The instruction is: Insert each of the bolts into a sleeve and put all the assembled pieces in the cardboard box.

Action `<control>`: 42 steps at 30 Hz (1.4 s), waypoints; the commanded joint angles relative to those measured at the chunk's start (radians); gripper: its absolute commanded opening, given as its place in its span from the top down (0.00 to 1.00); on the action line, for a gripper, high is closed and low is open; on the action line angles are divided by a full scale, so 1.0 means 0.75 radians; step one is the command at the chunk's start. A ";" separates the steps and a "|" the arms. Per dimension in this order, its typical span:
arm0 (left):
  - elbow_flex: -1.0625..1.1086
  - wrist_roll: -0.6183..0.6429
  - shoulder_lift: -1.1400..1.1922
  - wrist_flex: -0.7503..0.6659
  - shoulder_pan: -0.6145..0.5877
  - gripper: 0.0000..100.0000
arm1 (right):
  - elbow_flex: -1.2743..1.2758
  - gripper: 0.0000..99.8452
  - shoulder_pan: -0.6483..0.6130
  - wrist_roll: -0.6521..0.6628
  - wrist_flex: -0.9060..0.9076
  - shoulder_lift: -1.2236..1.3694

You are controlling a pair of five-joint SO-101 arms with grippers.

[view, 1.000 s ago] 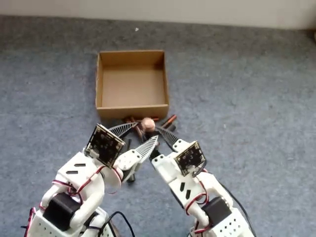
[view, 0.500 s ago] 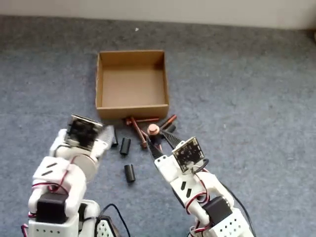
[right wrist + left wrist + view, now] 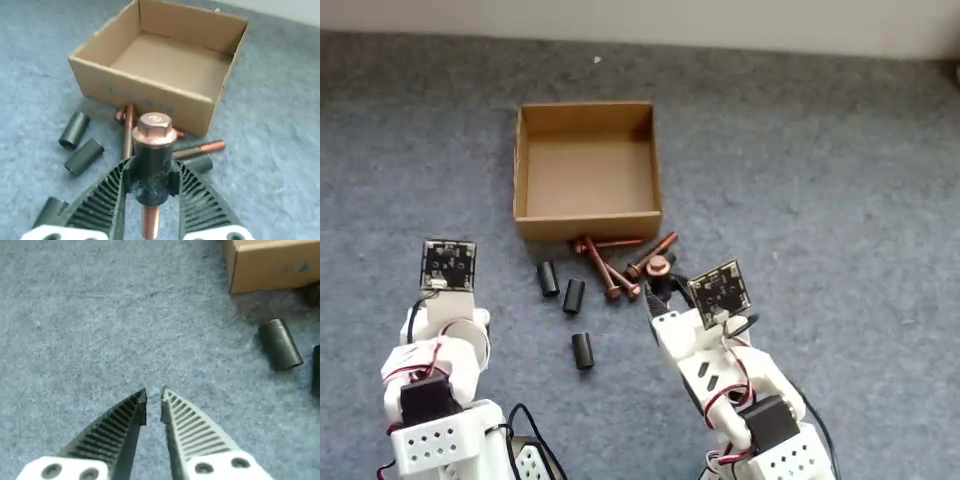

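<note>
1 assembled piece (image 3: 153,150), a copper bolt pushed through a black sleeve, is being pinched upright by the right gripper (image 3: 151,175), just in front of the cardboard box (image 3: 588,226). 1 second ago both grippers were being held together over that spot. The left arm is now being drawn well back to its own side. Its left gripper (image 3: 153,401) is being held over bare carpet (image 3: 820,200), fingers pressed almost together on nothing.

1 insertion is being judged as finished, so the piece is probably due for the box, which is being shown with nothing in it. 3 loose sleeves (image 3: 574,296) and several bolts (image 3: 599,266) are lying near the box's front wall.

The bolts are overlapping, so their count is being left open. The held bolt's tip is being cut off by the edge of the right wrist view. A dark shape behind the held piece is being half covered there, and whether it is a 4th sleeve cannot be told.
</note>
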 commanded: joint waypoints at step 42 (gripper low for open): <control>0.165 -0.119 -0.005 -0.082 0.079 0.98 | -1.413 0.90 0.126 -0.018 -0.932 2.485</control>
